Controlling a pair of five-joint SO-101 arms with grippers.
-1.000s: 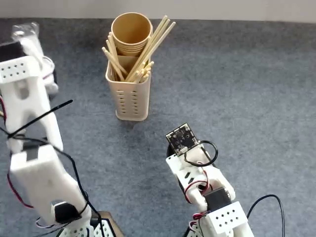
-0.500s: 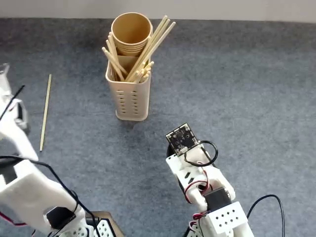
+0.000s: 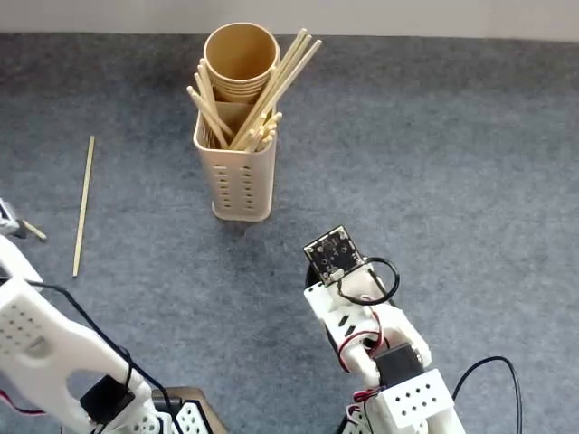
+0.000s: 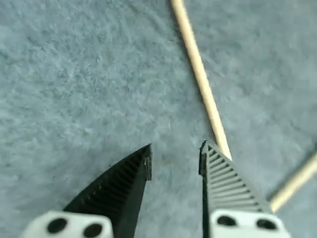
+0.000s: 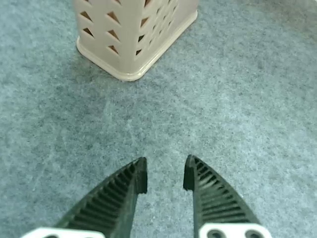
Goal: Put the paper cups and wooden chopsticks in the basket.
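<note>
A grey, felt-covered table (image 3: 452,136) seen from above. Toward the far side, left of centre, a beige perforated basket (image 3: 237,185) stands upright. A stack of paper cups (image 3: 241,56) sits inside it, with a bundle of wooden chopsticks (image 3: 280,80) leaning out beside the cups. Well to the left of the basket, a loose chopstick (image 3: 83,203) lies flat on the table, running near to far. The tip of a second chopstick (image 3: 34,231) shows just left of it. The left arm (image 3: 45,353) is at the near left edge. The left tool (image 4: 174,158) hovers low over the table, moderately open and holding nothing, with one fingertip just beside the second chopstick. The right arm (image 3: 371,334) is at the near centre. The right tool (image 5: 165,173) points at the basket's foot, narrowly open and holding nothing.
</note>
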